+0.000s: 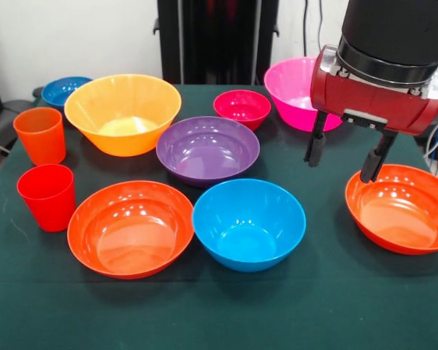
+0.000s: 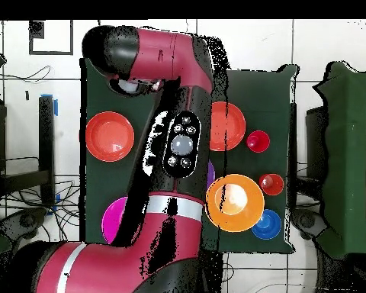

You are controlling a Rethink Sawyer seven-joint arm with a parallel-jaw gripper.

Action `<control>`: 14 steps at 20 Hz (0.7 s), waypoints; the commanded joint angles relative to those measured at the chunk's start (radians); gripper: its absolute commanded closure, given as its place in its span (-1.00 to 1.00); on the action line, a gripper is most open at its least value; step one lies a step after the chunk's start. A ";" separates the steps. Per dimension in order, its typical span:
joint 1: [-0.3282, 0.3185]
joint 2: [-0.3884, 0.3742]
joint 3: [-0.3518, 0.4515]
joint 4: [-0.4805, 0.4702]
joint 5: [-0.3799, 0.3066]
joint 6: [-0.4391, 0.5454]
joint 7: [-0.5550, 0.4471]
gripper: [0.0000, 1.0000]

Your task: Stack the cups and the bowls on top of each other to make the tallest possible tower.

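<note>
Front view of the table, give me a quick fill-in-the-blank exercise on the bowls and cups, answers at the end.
1. The end effector hangs open beside the rim of a red-orange ____.
2. The purple bowl sits directly behind the medium ____ bowl.
3. The two cups, ribbed orange cup and smooth red cup, stand ____, not tipped.

Answers: bowl; blue; upright

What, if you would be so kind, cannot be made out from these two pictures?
- Overhead view: the arm covers the table's middle, hiding the medium blue and small magenta bowls entirely and most of the purple bowl.
- Overhead view: the tool is under the arm, unseen.
- Front view: the right red-orange bowl is cut by the picture's edge.
- Front view: the pink bowl is partly behind the tool.
</note>
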State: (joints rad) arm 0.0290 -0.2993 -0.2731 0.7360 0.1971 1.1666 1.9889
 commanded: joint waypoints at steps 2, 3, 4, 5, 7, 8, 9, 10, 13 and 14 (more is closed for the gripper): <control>0.006 0.060 0.111 0.130 -0.035 -0.023 0.005 -1.00; 0.006 0.059 0.111 0.130 -0.034 -0.025 0.004 -1.00; 0.006 0.059 0.112 0.132 -0.034 -0.028 0.005 -1.00; 0.006 0.058 0.112 0.132 -0.033 -0.029 0.007 -1.00; 0.006 0.058 0.111 0.133 -0.033 -0.034 0.010 -1.00; 0.006 0.059 0.111 0.134 -0.033 -0.038 0.011 -1.00; 0.006 0.058 0.112 0.135 -0.032 -0.041 0.012 -1.00; 0.006 0.059 0.112 0.136 -0.032 -0.046 0.013 -1.00; 0.006 0.058 0.112 0.136 -0.032 -0.054 0.014 -1.00; 0.006 0.058 0.112 0.135 -0.033 -0.053 0.013 -1.00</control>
State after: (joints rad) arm 0.0290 -0.2971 -0.2731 0.7361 0.1971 1.1666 1.9889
